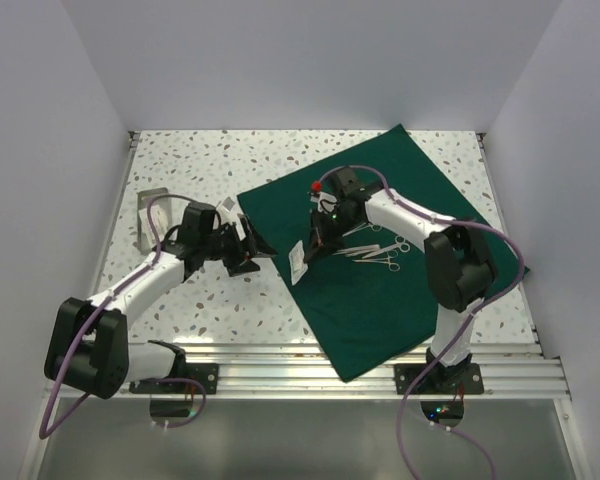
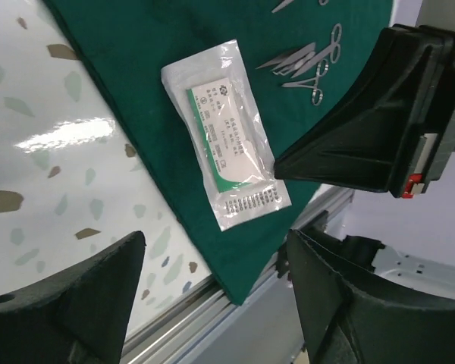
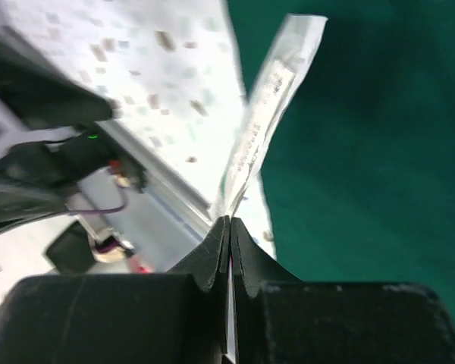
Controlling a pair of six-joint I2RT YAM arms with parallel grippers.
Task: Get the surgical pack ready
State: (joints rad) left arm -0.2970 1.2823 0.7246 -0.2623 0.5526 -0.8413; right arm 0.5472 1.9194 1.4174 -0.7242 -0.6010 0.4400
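A dark green cloth [image 1: 410, 200] lies spread flat on the speckled table [image 1: 210, 160]. It is turned like a diamond, and its near corner hangs over the metal rail [image 1: 280, 360] at the front edge. The fabric looks smooth and matte, with hardly a wrinkle.

On the cloth, just beside the right arm, several silver instruments [image 1: 378, 252] lie in a loose cluster. Some have ring handles like scissors, and their tips point toward the cloth's left edge.

A white packet [image 2: 226, 155] sits at that left edge. It is a flat, clear-bordered pouch with a green and white label and rows of small print.

The right gripper [image 3: 229, 227] has its 2 fingers pressed together on 1 edge of the packet. From the wrist view the pouch runs away from the fingertips, seen nearly edge-on. I cannot tell whether the rest of it rests on the cloth or is lifted off it.

The left gripper [image 2: 216, 239] hovers just off the cloth's left edge, over the table. Its fingers are spread wide with nothing between them, and they point toward the packet.

A small steel tray [image 1: 152, 213] stands near the table's left side, well apart from the cloth.
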